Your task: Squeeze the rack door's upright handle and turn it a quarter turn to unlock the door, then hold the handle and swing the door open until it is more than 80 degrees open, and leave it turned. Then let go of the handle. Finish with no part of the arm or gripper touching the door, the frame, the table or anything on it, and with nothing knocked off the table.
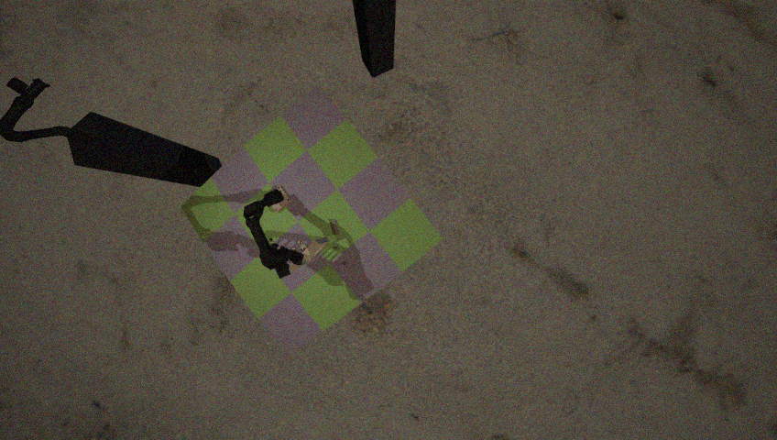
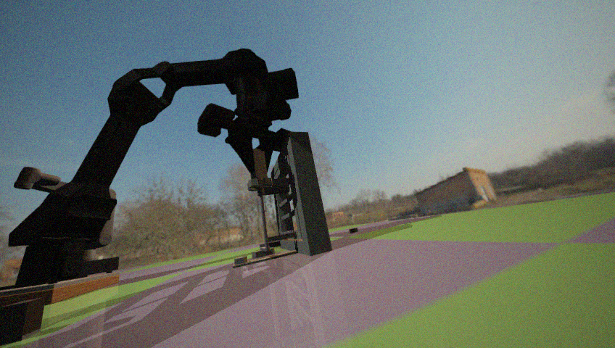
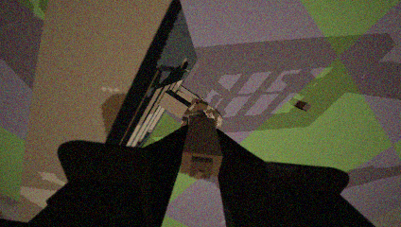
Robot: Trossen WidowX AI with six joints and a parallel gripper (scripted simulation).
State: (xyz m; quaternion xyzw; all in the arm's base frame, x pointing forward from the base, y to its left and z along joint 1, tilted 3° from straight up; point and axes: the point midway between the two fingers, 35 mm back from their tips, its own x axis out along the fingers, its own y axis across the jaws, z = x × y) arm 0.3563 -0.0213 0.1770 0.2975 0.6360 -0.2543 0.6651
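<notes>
My gripper (image 2: 259,171) (image 3: 200,130) is shut on the upright brown handle (image 2: 259,159) (image 3: 202,142), with one dark finger on either side of it. The handle rises from a small bracket above a thin vertical rod (image 2: 264,220). The tall grey frame (image 2: 308,193) stands just beyond, in the wrist view on the left. Dark slats (image 2: 285,207) show between the rod and the frame. In the wrist view the handle's long faces lie flat against the fingers. The arm and frame hide much of the door, so I cannot tell its exact angle.
The rack stands on a green and purple checkered table (image 1: 409,234) (image 2: 431,280). A small dark block (image 2: 353,230) (image 3: 302,104) lies beyond the frame. Low pieces (image 2: 240,260) sit at the rod's foot. Two black pillars (image 1: 141,149) (image 1: 376,38) show in the top view.
</notes>
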